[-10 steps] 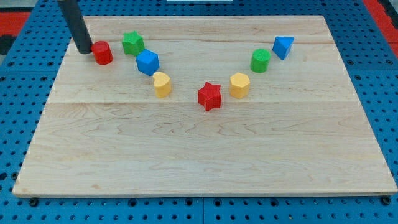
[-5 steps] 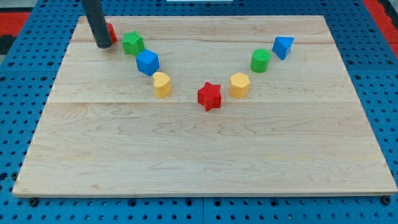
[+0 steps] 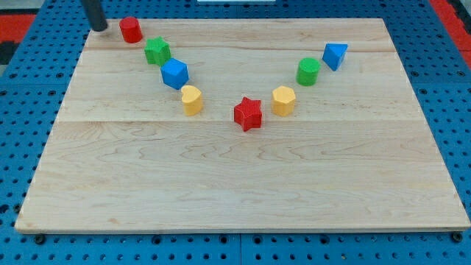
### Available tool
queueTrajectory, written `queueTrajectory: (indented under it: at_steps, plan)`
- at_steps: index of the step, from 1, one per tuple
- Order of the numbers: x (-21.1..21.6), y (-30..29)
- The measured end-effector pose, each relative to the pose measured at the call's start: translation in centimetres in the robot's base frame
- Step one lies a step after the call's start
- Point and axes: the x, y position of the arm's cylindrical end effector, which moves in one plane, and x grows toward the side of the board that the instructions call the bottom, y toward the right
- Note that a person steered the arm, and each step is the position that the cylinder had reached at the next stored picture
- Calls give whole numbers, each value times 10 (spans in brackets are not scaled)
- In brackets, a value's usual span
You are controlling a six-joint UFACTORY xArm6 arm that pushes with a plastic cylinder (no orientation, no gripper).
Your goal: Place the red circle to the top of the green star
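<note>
A: Camera view is giving us our whole tabletop (image 3: 243, 184), pale wooden planks with a visible grain, lying on a blue pegboard (image 3: 22, 140) dotted with holes.

B: Are we seeing our rod?

A: We are seeing its dark, smooth lower part at the view's top left. My tip (image 3: 98, 28) is sitting near the tabletop's top left corner, just to the view's left of the red circle (image 3: 131, 29), with a narrow gap showing between them. We are carrying no fingers at all, so nothing is open, closed or clamped; the rod is touching no block.

B: Where is the red circle lying against the green star?

A: The red circle, a short upright cylinder, is standing near the tabletop's top edge, above and slightly to the view's left of the green star (image 3: 157, 51), close but apart.

B: And the others?

A: Running down from the green star we are seeing a blue block (image 3: 175, 73), chunky and angular, then a yellow block (image 3: 191, 99) with a rounded outline. The red star (image 3: 248, 113) is sitting lowest, in the middle. Climbing to the view's right, we are finding a yellow hexagon-like block (image 3: 283, 100), a green cylinder (image 3: 308, 71), and a blue triangular block (image 3: 334, 55). All are looking like matte plastic.
</note>
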Motion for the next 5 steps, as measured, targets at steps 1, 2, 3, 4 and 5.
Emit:
queueTrajectory:
  at_steps: [1, 2, 3, 4, 5]
  plan:
    - [1, 45]
    - [4, -35]
    - [96, -41]
    - [213, 53]
    - [277, 159]
